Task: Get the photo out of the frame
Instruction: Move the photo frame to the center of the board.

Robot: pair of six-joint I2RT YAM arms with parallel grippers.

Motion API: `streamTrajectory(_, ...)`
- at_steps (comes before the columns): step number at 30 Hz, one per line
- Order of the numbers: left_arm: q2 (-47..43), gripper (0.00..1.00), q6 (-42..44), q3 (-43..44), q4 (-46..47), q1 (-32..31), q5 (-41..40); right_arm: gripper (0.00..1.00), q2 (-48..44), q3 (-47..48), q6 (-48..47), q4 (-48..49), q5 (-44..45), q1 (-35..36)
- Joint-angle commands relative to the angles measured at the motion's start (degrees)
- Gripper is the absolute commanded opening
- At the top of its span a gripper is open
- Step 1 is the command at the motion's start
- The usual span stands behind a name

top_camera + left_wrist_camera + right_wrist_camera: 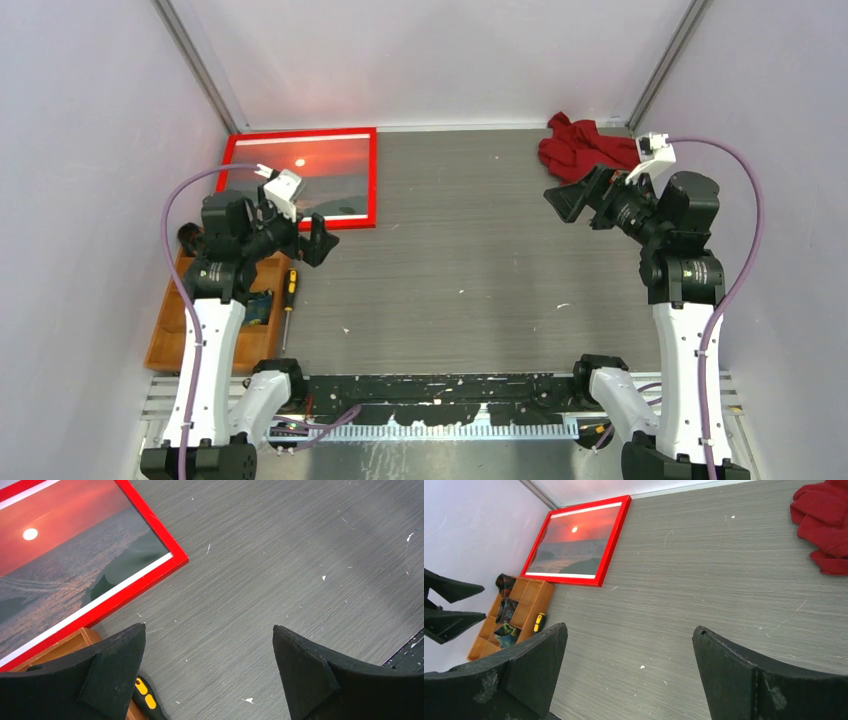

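The red frame (pixel 372 180) lies flat in the far left corner of the table, face up, with the sunset photo (pixel 335 175) inside it. My left gripper (pixel 305 235) hovers just in front of the frame's near edge, open and empty. In the left wrist view the frame's corner (pixel 150 575) and the photo (pixel 60 555) are at upper left, beyond the spread gripper (pixel 209 627). My right gripper (pixel 572 198) is raised at the far right, open and empty. Its wrist view looks across bare table past the gripper (pixel 630 627) toward the frame (pixel 614 535) and photo (pixel 574 550).
A wooden compartment tray (pixel 165 340) sits at the left edge under my left arm, with a yellow-and-black screwdriver (pixel 289 300) lying beside it. A crumpled red cloth (pixel 585 148) lies at the far right. Walls close in the left, back and right sides.
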Motion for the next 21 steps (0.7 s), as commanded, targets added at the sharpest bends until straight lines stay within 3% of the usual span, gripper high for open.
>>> streamTrajectory(1,-0.4,1.00,-2.0,-0.7,4.4,0.3,0.2,1.00,-0.7,-1.1,1.5,3.3,2.1,0.2)
streamTrajectory(6,-0.1,1.00,-2.8,-2.2,7.6,0.3,0.4,1.00,-1.1,-4.8,-7.4,5.2,2.3,0.2)
streamTrajectory(12,5.2,1.00,-5.5,1.5,8.1,-1.4,-6.8,1.00,-1.7,-8.8,-10.7,8.6,5.8,0.2)
streamTrajectory(18,12.0,1.00,0.1,5.2,9.0,-15.4,-20.5,1.00,-2.8,-12.1,-13.8,11.2,8.2,0.2)
streamTrajectory(21,15.8,1.00,5.5,5.6,9.1,-20.1,-21.6,1.00,-2.6,-13.2,-15.3,12.0,8.1,0.2)
